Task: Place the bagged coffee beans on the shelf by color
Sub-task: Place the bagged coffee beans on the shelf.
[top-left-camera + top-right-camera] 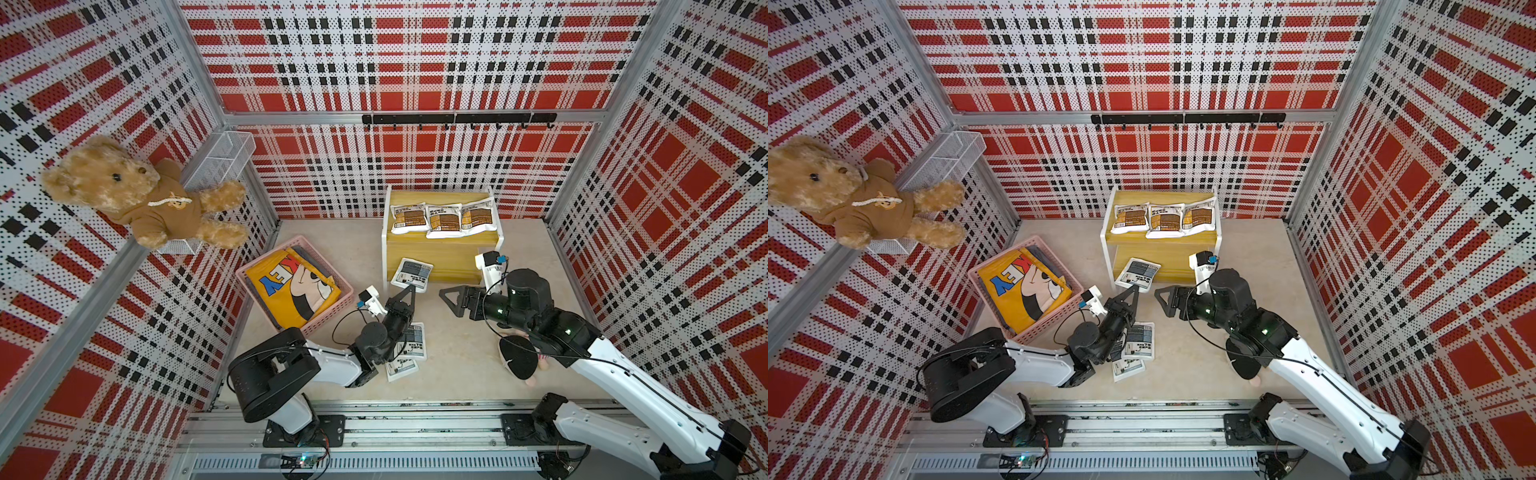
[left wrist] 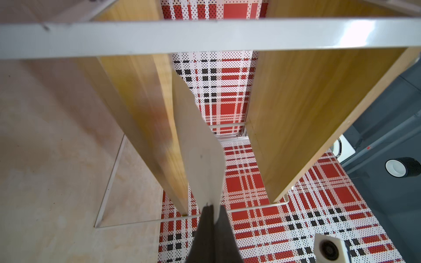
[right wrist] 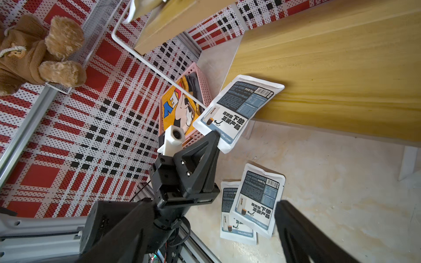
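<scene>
I note L fingers pinching grey pouch by near edge, long axis pointing fwd at shelf lower tier; R fingers spread, empty.

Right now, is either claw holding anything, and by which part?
Left claw pinches a grey-panel coffee pouch by its short end opposite the barcode. Right claw open, empty.

Bright, even, diffuse; only soft shadows. Curves walls outward at top-view edges. Glares on shelf bar in left wrist view; blurs pouch close up there. Sharp elsewhere.
</scene>
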`<state>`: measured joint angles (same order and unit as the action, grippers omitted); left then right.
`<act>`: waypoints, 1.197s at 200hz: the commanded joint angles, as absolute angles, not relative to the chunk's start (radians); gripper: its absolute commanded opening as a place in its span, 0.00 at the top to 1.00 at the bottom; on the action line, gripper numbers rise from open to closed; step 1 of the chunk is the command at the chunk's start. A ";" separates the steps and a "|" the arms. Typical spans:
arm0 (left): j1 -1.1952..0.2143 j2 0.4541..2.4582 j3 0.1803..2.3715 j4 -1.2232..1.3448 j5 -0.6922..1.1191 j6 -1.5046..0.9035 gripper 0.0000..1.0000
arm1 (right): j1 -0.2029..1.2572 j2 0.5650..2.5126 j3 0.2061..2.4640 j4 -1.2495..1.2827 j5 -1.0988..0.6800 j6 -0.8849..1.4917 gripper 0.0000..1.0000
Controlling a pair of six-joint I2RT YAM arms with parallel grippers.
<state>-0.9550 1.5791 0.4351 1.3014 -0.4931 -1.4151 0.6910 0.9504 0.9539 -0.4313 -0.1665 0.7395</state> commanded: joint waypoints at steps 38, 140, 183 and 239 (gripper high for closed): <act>-1.014 1.633 0.498 1.326 -0.691 -1.408 1.00 | 0.675 0.967 0.975 -0.479 -0.172 0.714 0.09; -1.063 1.754 0.550 1.441 -0.894 -1.472 1.00 | 0.627 0.937 0.958 -0.499 -0.228 0.702 0.09; -1.056 1.825 0.612 1.465 -0.876 -1.499 1.00 | 0.603 0.934 0.960 -0.508 -0.249 0.692 0.08; -1.043 1.852 0.647 1.466 -0.871 -1.503 1.00 | 0.571 0.928 0.947 -0.511 -0.274 0.680 0.08</act>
